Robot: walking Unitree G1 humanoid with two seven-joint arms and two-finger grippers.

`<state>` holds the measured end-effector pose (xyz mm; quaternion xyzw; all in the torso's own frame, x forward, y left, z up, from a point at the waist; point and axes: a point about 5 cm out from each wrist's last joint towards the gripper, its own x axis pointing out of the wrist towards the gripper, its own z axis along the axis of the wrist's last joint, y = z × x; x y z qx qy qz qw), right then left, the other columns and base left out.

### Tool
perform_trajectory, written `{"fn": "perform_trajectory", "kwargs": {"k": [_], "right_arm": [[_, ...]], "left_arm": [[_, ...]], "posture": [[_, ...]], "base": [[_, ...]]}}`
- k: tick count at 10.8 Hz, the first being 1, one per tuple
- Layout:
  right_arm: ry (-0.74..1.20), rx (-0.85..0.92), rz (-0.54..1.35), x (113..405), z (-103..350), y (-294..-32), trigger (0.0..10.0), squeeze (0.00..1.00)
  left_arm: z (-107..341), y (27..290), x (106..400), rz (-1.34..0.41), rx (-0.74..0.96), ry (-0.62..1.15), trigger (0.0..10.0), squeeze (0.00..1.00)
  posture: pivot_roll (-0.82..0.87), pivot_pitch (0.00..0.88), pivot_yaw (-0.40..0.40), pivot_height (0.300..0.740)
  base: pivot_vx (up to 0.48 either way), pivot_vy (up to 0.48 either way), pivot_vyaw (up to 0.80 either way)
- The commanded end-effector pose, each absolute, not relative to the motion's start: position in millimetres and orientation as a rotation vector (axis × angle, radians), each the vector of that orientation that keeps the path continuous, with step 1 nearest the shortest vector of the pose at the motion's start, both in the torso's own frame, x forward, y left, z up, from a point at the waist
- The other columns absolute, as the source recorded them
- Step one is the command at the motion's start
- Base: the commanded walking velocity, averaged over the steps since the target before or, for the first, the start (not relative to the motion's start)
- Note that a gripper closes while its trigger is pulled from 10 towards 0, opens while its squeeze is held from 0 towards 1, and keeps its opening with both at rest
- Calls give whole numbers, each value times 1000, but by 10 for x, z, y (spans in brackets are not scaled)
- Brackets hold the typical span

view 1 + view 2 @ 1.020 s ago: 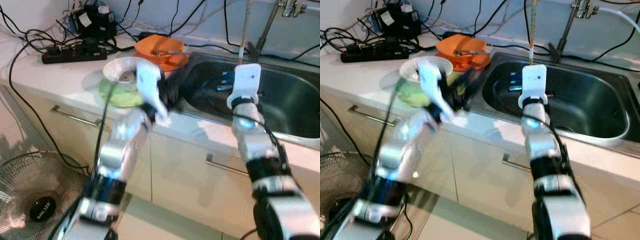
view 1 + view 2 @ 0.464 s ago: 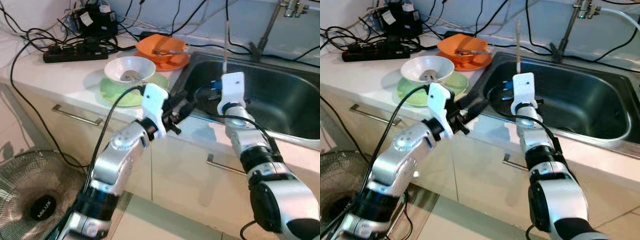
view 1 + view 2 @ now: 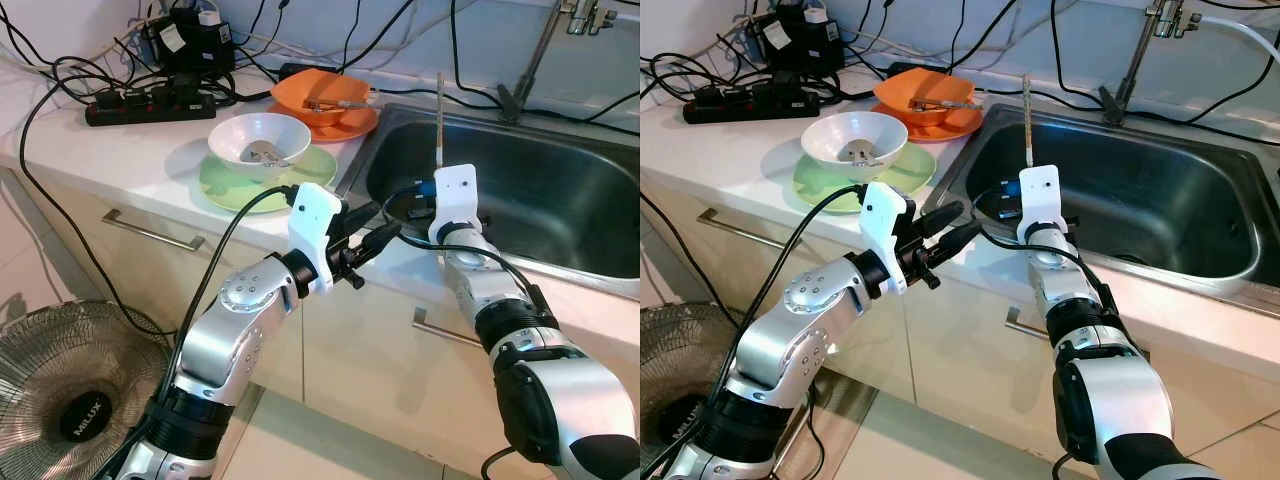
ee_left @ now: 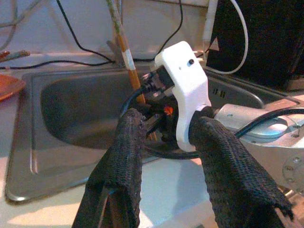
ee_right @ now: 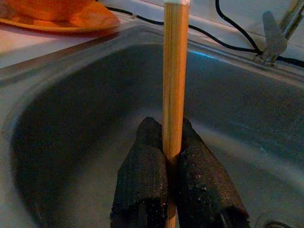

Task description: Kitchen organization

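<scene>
Right now the right gripper (image 5: 172, 156) is holding a single wooden chopstick (image 5: 174, 80) upright over the near left part of the steel sink (image 3: 560, 190), its jaws closed on the stick's lower part so that most of the length is rising above them. The left gripper (image 3: 958, 225) is reaching across from the desk (image 3: 130, 160) side, its jaws standing open just short of the right wrist, with nothing between them.

Further back on the desk a white bowl (image 3: 258, 138) is resting on a green plate (image 3: 232, 180), and an orange bowl (image 3: 322, 97) on its orange plate is sitting beside the sink's left rim. A black power strip (image 3: 140, 105) with tangled cables is lying behind them, and a floor fan (image 3: 75, 400) is standing below.

Judging from this, the step in hand looks like passing the chopstick from the right jaws to the left, or else carrying it to the dishes. To do it well, the left jaws should be closing on the bare shaft above the right fingers (image 5: 142, 180), square to the stick, and gripping firmly before the right lets go; a thin round stick is likely to pivot or slip if pinched near one end or at an angle.
</scene>
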<state>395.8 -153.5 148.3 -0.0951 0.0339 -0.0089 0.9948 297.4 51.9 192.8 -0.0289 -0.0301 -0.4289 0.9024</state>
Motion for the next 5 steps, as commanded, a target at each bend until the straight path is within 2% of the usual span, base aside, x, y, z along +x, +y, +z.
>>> {"fn": "perform_trajectory", "kwargs": {"k": [1, 5], "right_arm": [[88, -178, -19, 3956, 1451, -1522, 10000, 0], [93, -174, -30, 3945, 1421, -1554, 10000, 0]], "left_arm": [[1926, 509, 2941, -896, -48, -51, 10000, 0], [1855, 586, 2986, -835, -20, -7, 10000, 0]], "posture": [[113, 36, -5, 740], [113, 48, -5, 740]], "base": [[0, 0, 0], [0, 0, 0]]}}
